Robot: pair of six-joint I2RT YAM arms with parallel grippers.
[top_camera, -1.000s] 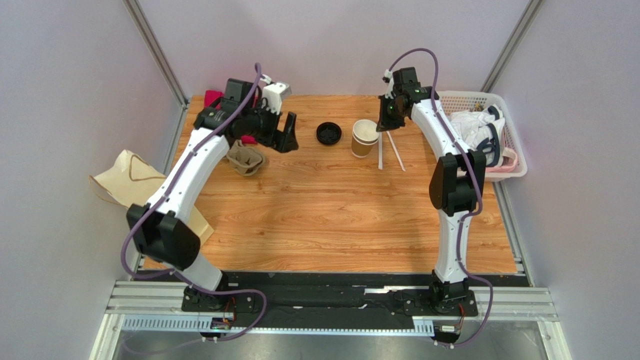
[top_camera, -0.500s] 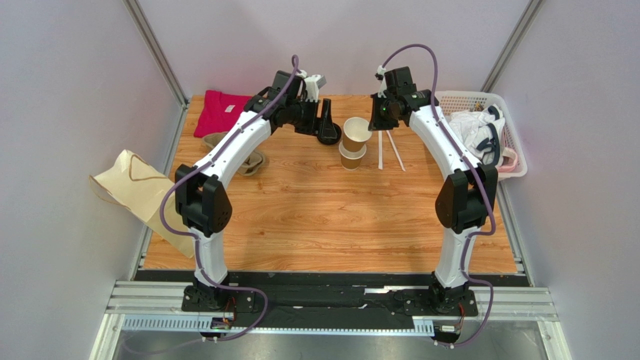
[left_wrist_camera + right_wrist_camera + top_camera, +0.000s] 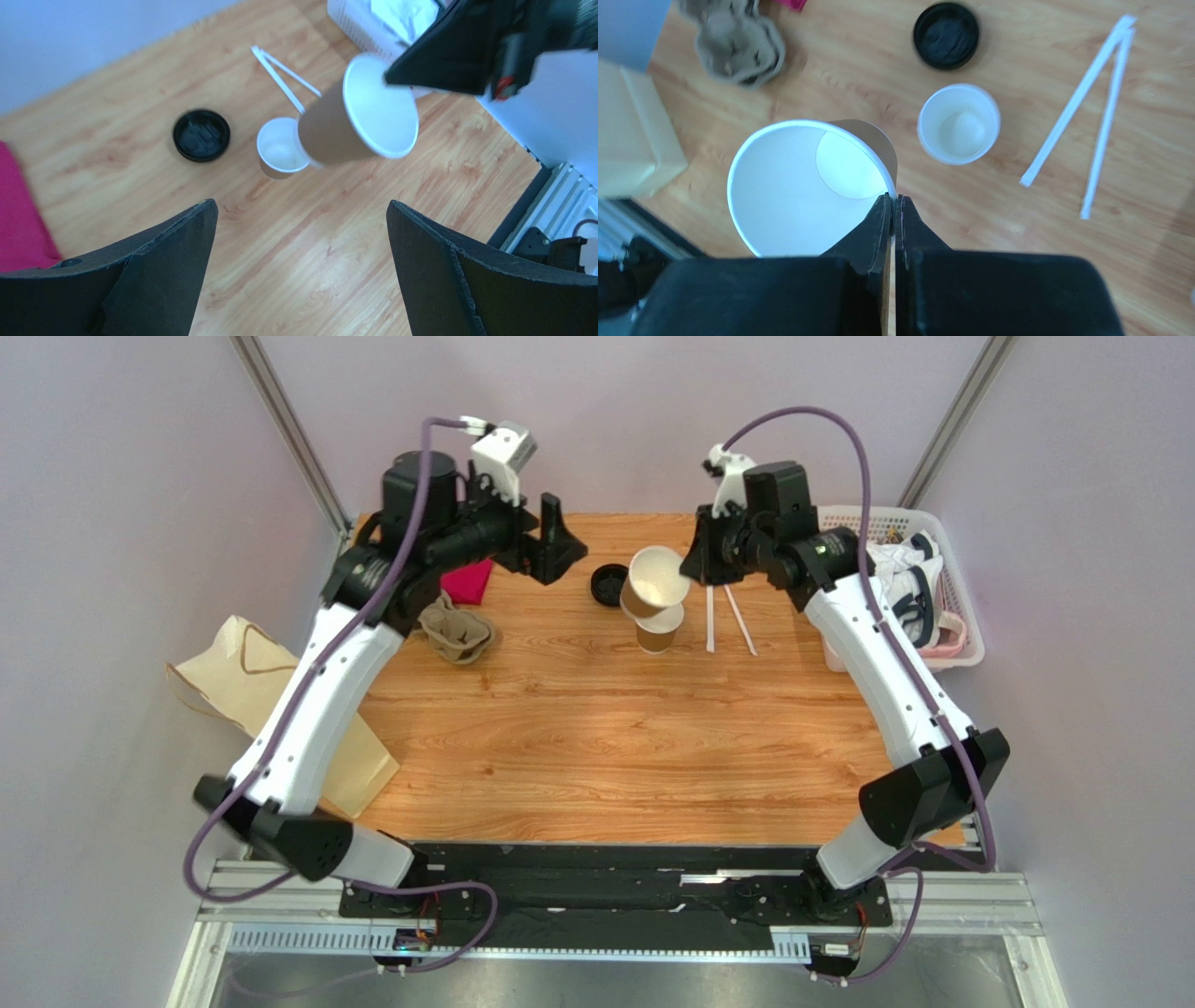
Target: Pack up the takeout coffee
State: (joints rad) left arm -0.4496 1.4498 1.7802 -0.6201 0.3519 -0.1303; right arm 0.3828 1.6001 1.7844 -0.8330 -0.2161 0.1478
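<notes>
Judged to be a sorting-out step ahead of lidding: keep the pinch on the empty paper cup point(image 3: 801, 189) light enough not to crease its rim. Carry it sideways, clear of the open cup point(image 3: 959, 124) standing on the table just below. Set it down upright and well apart, so as not to tip that one or land on the two white straws point(image 3: 1088, 154) to its right. Then, probably, bring the black lid point(image 3: 946, 35), lying flat just left of the standing cup, squarely over its mouth before any packing into the cardboard cup carrier point(image 3: 457, 630) or the paper bag point(image 3: 253, 672). No lidded takeout coffee anywhere in view; only cup and lid, apart. Right gripper point(image 3: 893, 203): closed almost to touching, one finger inside and one outside the wall of the raised cup, held tilted with its white inside showing. Left gripper point(image 3: 300, 206): spread wide, holding nothing, touching nothing, hanging above the far side of the table, left of the lid.
</notes>
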